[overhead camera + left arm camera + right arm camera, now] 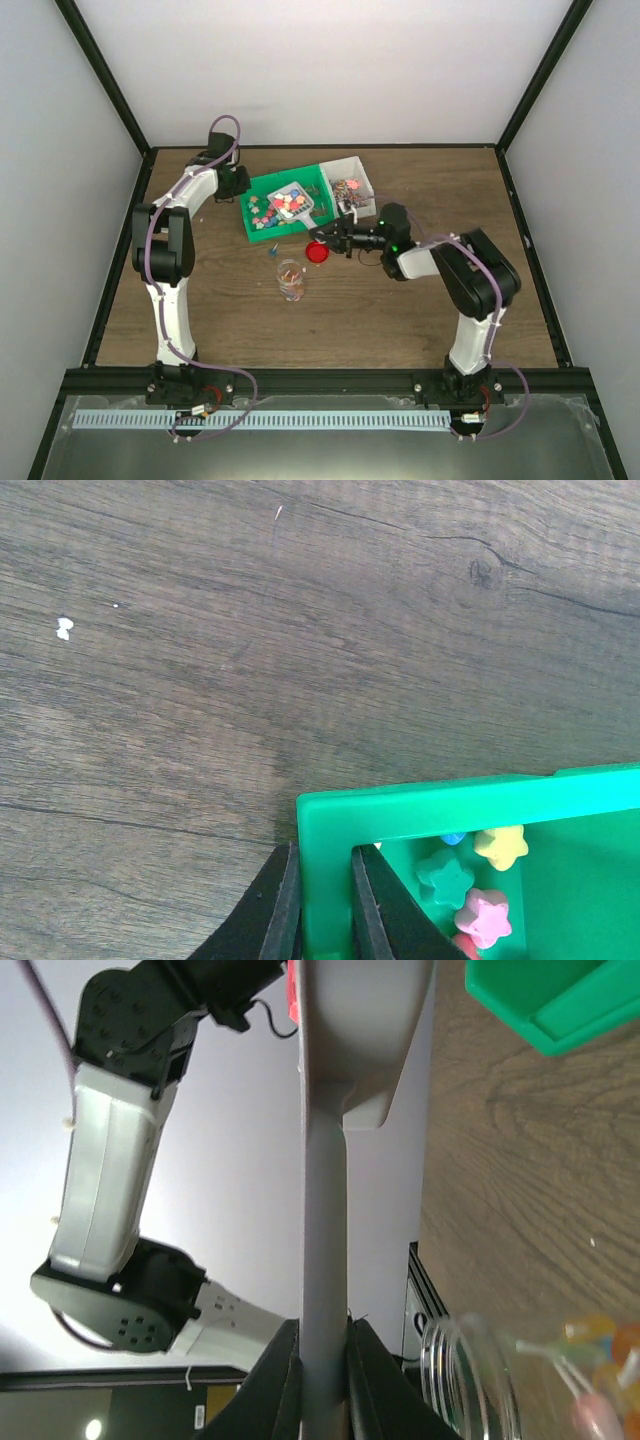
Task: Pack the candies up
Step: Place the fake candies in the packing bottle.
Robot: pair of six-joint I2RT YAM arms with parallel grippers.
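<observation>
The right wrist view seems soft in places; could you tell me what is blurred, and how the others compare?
Right wrist: the glass jar and its candies, lower right, are blurred, the scoop handle crisp. Left wrist: table grain and green tray sharp. Top external: even light, soft shadows.

Table: wood-grain top, matt, w/ fine cracks & a knot. Green tray: smooth plastic, slight sheen on the rim. Candies: matt, chalky-looking. Scoop: white plastic, smooth, satin. Jar: clear, glossy (glass or plastic, can't tell). Red lid: smooth, prob. plastic. Arm shells: white & black hard plastic, semi-matt.
</observation>
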